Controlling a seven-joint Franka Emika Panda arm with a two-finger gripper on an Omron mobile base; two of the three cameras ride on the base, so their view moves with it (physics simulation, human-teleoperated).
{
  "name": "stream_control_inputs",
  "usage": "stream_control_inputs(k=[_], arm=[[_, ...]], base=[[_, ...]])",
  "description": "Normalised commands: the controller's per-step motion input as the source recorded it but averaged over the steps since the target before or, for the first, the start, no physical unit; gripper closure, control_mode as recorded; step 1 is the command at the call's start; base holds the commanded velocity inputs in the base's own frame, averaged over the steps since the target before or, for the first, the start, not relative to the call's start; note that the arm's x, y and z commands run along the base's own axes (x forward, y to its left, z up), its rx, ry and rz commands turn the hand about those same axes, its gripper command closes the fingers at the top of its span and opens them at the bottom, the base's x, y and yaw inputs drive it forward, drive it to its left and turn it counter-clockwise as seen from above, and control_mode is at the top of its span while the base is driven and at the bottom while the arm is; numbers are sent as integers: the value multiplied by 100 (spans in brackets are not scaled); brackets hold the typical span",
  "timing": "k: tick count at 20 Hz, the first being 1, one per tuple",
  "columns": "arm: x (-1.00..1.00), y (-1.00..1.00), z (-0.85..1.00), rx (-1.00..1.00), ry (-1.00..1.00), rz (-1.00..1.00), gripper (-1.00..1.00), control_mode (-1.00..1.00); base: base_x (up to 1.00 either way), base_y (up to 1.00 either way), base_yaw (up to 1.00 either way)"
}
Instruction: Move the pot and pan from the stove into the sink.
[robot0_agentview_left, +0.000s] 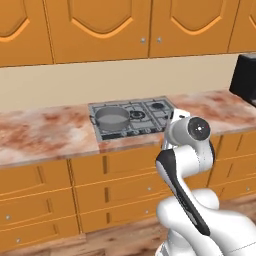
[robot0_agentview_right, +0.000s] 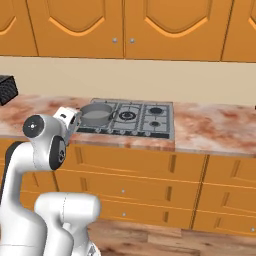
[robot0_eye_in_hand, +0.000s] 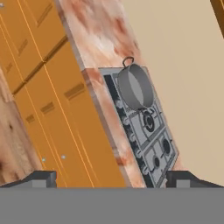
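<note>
While arm (robot0_agentview_left: 187, 150) blocks stove (robot0_agentview_left: 145, 117) corner, pot (robot0_agentview_left: 112, 118) unobstructed

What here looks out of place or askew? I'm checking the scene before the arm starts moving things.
Nothing looks spilled, tipped or damaged. The pot sits upright on the stove, at its left end. The one oddity: no pan is on the burners. The gripper is open, holding nothing.
</note>
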Motion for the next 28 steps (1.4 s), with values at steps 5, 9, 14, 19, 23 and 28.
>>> stream_control_inputs(k=[5, 9, 14, 19, 23, 28], arm=[[0, 0, 0, 0, 0, 0, -100, 100], [0, 0, 0, 0, 0, 0, -100, 100], [0, 0, 0, 0, 0, 0, -100, 100], [0, 0, 0, 0, 0, 0, -100, 100], [0, 0, 0, 0, 0, 0, -100, 100], [0, 0, 0, 0, 0, 0, -100, 100]], base=[[63, 30, -15], [26, 20, -9], [17, 13, -1], [8, 56, -5], [6, 66, -5], [3, 24, -2]])
